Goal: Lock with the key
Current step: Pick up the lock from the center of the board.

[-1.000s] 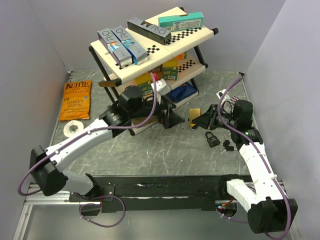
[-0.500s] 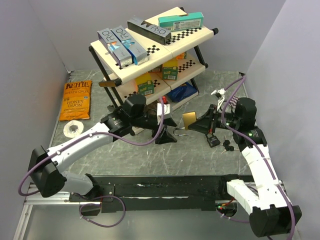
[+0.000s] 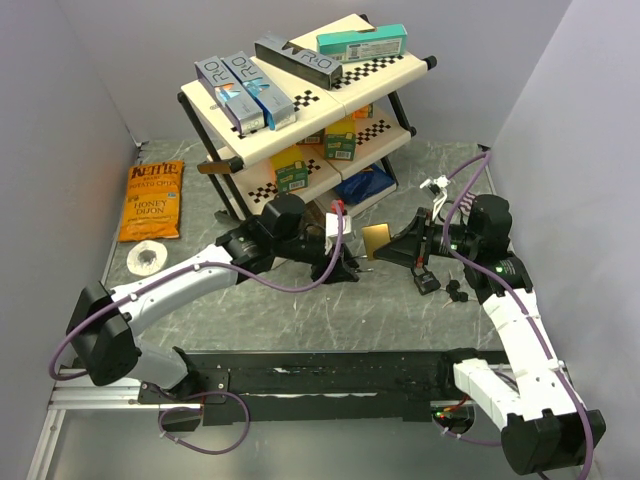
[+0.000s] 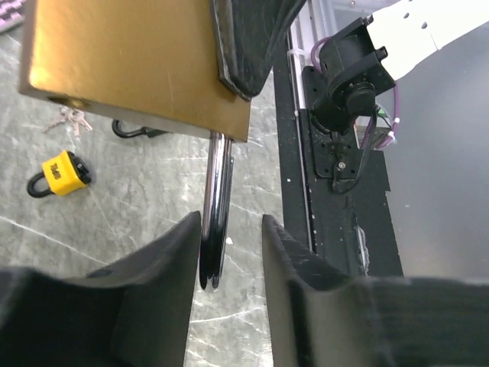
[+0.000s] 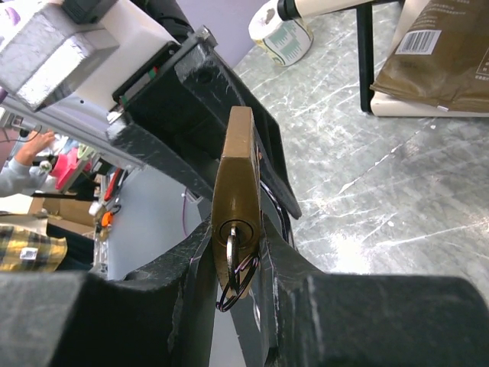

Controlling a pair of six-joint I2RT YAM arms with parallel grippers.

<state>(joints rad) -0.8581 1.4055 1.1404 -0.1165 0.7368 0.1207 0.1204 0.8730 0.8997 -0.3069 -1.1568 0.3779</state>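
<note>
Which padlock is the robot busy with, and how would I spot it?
Find the checkered shelf rack at the back of the table; just in front of it the right arm's pincer holds a brass padlock in the air. Unlike the black padlock lying on the table nearby, it is gold-coloured, raised off the surface, and has a key in its keyhole.

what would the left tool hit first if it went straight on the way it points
Probably the body of the brass padlock; its shackle sits between the fingers of the left tool.
</note>
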